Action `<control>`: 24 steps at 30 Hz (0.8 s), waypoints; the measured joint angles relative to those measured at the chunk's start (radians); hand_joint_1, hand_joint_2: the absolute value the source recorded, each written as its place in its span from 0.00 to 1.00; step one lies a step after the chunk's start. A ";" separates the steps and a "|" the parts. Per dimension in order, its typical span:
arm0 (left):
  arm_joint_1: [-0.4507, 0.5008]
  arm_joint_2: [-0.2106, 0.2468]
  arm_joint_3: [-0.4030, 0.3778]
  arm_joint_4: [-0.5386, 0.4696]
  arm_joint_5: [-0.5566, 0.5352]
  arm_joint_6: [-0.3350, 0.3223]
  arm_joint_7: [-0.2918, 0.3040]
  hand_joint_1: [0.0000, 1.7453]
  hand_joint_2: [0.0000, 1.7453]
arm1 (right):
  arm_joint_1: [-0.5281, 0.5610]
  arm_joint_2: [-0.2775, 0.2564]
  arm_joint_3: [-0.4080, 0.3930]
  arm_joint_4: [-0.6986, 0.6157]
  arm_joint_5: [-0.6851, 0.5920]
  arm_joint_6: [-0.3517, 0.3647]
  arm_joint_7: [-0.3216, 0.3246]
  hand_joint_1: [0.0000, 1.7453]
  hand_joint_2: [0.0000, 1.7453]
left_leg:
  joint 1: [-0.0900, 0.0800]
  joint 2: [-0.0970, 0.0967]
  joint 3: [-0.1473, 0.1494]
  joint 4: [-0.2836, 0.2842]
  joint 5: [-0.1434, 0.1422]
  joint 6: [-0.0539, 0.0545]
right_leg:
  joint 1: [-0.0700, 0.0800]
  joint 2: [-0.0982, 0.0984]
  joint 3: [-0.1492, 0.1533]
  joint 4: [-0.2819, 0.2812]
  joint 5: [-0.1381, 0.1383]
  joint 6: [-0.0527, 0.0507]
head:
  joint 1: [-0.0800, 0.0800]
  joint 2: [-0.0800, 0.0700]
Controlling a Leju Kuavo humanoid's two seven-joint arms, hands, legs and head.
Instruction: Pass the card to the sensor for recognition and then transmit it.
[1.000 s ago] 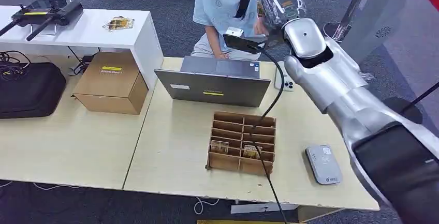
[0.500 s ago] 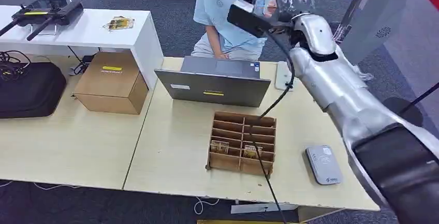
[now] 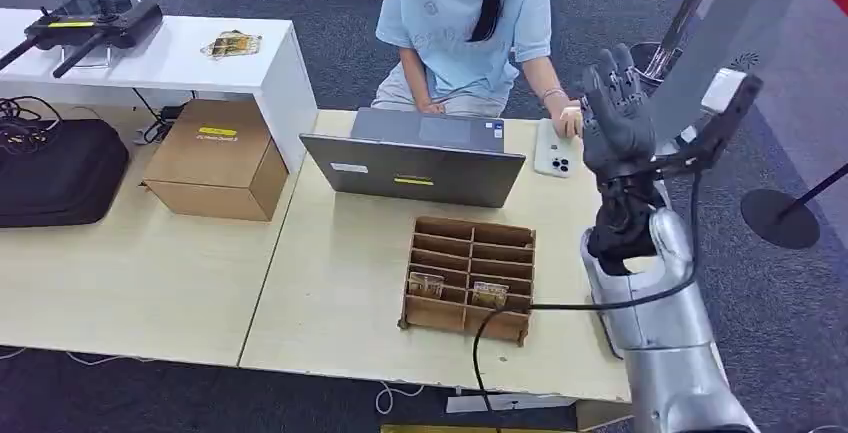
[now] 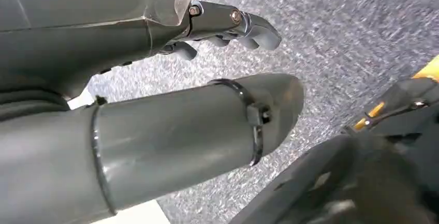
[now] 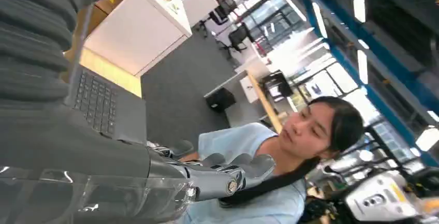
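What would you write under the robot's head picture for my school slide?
Robot's empty right hand raised over the table, cardboard card tray below, a person behind a laptop.

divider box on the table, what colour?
Brown cardboard: the divider box shows best in the head view, in front of the laptop.

The pale wood-look surface (image 3: 330,253) is smooth and matt. The brown slotted cardboard organiser (image 3: 468,277) and closed cardboard box (image 3: 213,158) look dull. The grey laptop (image 3: 415,158) has matt metal. The carpet floor (image 3: 330,43) is rough.
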 joint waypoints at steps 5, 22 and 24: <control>0.033 -0.001 0.019 0.010 0.035 0.033 -0.002 0.00 0.00 | 0.260 -0.021 -0.058 -0.299 0.124 -0.048 -0.045 0.00 1.00 | 0.000 0.000 0.000 0.000 -0.003 0.001 | 0.000 0.000 0.000 -0.001 -0.002 0.000 | 0.000 0.000; 0.045 -0.005 0.051 0.015 0.050 0.059 0.028 0.00 0.00 | 0.815 -0.108 -0.063 -0.772 0.951 0.011 0.157 0.00 1.00 | 0.000 0.004 0.002 0.000 -0.006 0.001 | 0.000 0.003 0.001 -0.001 -0.004 0.001 | 0.000 0.000; 0.044 -0.005 0.060 0.015 0.059 0.060 0.044 0.00 0.00 | 0.853 -0.152 -0.040 -0.794 1.117 0.054 0.287 0.00 1.00 | 0.000 0.004 0.002 0.000 -0.006 0.001 | 0.000 0.003 0.001 -0.001 -0.004 0.001 | 0.000 0.000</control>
